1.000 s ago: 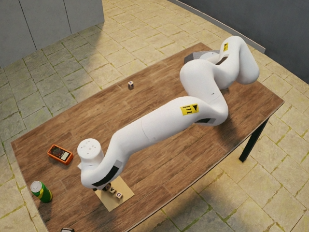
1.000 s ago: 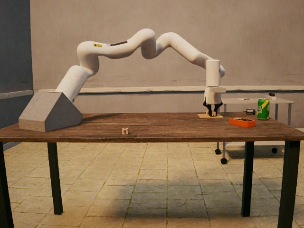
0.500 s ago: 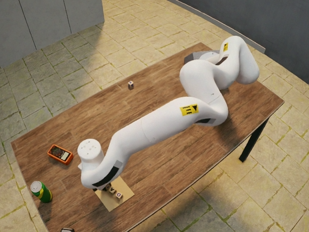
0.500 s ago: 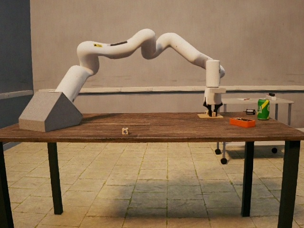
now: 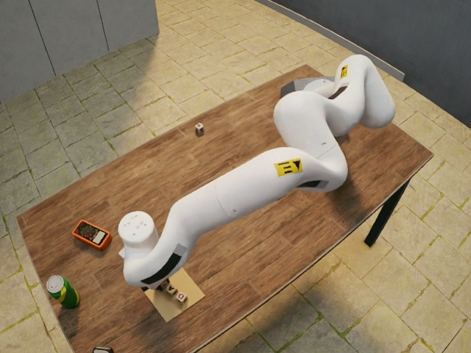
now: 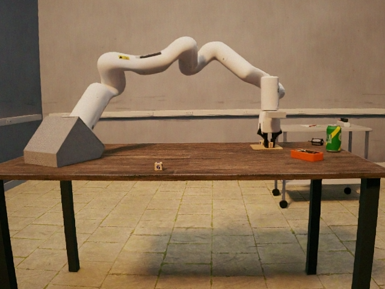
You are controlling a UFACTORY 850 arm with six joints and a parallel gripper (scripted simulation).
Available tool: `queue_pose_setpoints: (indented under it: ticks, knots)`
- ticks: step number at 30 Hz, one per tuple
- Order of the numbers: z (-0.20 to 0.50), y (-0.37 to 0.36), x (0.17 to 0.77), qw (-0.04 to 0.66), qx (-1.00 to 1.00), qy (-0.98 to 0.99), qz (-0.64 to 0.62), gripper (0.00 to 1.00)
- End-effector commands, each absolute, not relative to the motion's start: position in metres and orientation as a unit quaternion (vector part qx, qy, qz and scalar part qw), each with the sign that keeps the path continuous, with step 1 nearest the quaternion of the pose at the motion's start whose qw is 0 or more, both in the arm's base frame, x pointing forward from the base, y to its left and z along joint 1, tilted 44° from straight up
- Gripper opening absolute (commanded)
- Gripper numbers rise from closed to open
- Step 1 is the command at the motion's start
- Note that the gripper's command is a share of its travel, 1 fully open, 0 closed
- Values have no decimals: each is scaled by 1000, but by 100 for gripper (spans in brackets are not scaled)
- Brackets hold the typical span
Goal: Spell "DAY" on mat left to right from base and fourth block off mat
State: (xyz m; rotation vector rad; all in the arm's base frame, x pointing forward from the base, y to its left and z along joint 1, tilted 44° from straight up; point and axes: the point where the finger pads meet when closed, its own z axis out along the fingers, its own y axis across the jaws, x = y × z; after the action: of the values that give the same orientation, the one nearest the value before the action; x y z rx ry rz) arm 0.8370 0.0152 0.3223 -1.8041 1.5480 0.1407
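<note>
A tan mat point(image 5: 175, 295) lies near the table's front edge, and it also shows in the side view point(image 6: 266, 146). On it a block marked D point(image 5: 181, 297) and a block marked A point(image 5: 171, 290) stand close together in a row. My gripper point(image 5: 157, 287) is down at the mat, shut on a third block point(image 5: 164, 284) at the end of the row, next to the A. The arm hides most of that block and its letter. The fourth block point(image 5: 199, 129) point(image 6: 158, 165) sits alone on the bare table, far from the mat.
An orange meter point(image 5: 92, 234) lies left of the mat. A green can point(image 5: 62, 291) stands near the table's left corner. The grey robot base point(image 6: 63, 141) is at the far end. A small dark object point(image 5: 101, 349) sits at the table's edge.
</note>
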Motion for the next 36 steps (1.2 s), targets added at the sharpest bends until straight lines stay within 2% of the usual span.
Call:
queue_pose_setpoints:
  ticks: [1, 24, 25, 27, 28, 30, 31, 33, 34, 36]
  knots:
    - [324, 15, 837, 372, -703, 604, 54, 23]
    - [324, 15, 837, 372, -703, 604, 54, 23]
    - [324, 15, 837, 372, -703, 604, 54, 27]
    - [324, 15, 837, 372, -703, 604, 54, 27]
    - [324, 15, 837, 372, -703, 604, 54, 31]
    - [324, 15, 837, 372, -703, 604, 54, 31]
    - [324, 15, 837, 372, -703, 604, 54, 35]
    - [324, 15, 837, 372, -703, 604, 54, 35]
    - [324, 15, 837, 372, -703, 604, 54, 39]
    - [324, 15, 837, 372, -703, 604, 54, 39]
